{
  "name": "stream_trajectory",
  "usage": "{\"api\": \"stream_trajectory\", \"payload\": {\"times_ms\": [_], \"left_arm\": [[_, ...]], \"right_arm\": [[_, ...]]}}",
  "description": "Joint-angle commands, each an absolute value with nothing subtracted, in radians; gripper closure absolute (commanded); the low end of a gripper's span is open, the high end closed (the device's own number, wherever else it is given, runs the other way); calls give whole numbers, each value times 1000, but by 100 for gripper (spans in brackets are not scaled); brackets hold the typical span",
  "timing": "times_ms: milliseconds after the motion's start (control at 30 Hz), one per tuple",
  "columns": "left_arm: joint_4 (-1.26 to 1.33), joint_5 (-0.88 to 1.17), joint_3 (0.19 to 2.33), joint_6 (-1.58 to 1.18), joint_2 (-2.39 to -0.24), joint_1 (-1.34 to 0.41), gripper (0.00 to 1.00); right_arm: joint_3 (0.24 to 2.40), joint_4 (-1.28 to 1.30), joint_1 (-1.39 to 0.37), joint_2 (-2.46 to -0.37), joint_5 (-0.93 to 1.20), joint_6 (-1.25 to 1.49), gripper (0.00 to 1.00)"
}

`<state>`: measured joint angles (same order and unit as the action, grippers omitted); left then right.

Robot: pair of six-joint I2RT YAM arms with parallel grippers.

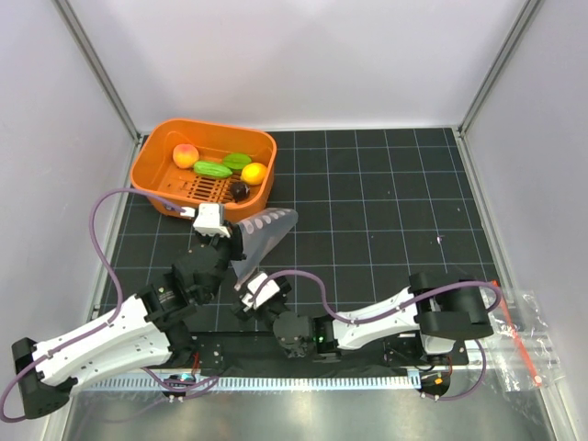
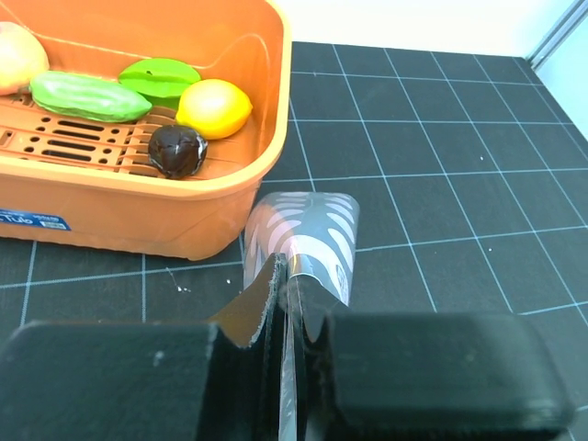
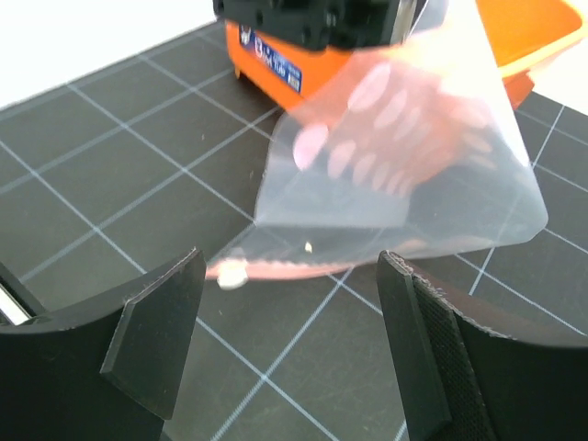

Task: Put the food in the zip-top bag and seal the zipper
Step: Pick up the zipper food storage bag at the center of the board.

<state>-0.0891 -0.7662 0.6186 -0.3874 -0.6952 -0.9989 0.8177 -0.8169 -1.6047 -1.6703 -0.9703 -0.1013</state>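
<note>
At the mat's far-left corner, the orange basket (image 1: 152, 191) holds all the food: peach-orange ball (image 1: 186, 155), two green pieces (image 1: 212, 169), yellow-orange fruit (image 1: 254, 173) and small dark purple one (image 1: 239, 190). In the left wrist view the peach is cut off by the frame edge.

Just beside the basket, the left gripper (image 2: 288, 312) is pinched tight on the zip-top bag (image 1: 268, 231), whose clamped edge vanishes between the fingers. The bag fans up off the mat, blurring the basket behind it.

The right gripper (image 3: 292, 268) stands wide apart, gripping nothing. The zipper (image 3: 276, 269) lies just beyond its fingertips; whether it is sealed cannot be made out.
</note>
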Motion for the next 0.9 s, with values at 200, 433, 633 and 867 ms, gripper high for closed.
{"api": "stream_trajectory", "payload": {"times_ms": [200,433,633,867], "left_arm": [[-80,-750,646,-407,-686,-994,93],[-81,-758,641,-405,-676,-996,96],[-83,-772,641,-405,-678,-996,99],[-83,-753,650,-406,-701,-996,100]], "right_arm": [[903,-1069,-1620,-1753,-1147,-227,18],[913,-1013,-1569,-1773,-1212,-172,26],[894,-874,-1528,-1723,-1197,-60,28],[810,-893,-1542,-1609,-1045,-18,21]]}}
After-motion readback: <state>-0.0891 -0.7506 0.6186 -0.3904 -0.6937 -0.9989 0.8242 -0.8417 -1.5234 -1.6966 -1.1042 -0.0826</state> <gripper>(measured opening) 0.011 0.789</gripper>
